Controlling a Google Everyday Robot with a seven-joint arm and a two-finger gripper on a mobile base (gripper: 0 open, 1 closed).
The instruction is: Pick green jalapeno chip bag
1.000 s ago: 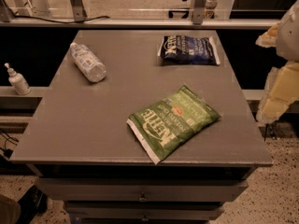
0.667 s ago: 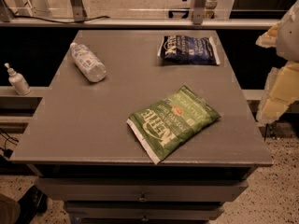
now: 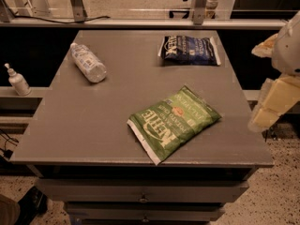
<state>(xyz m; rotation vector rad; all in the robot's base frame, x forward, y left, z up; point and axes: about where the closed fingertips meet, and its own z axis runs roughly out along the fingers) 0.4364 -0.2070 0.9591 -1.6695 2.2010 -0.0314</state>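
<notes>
The green jalapeno chip bag (image 3: 173,123) lies flat on the grey table (image 3: 93,121), right of centre near the front edge, turned at an angle with its white "Kettle" lettering upside down to me. My gripper (image 3: 276,86), cream-coloured and out of focus, hangs at the right edge of the view. It is off the table's right side, level with the bag and well apart from it. It holds nothing that I can see.
A dark blue chip bag (image 3: 190,50) lies at the back right of the table. A clear plastic bottle (image 3: 88,62) lies on its side at the back left. A small pump bottle (image 3: 18,80) stands on a shelf to the left. Drawers (image 3: 140,196) run below the tabletop.
</notes>
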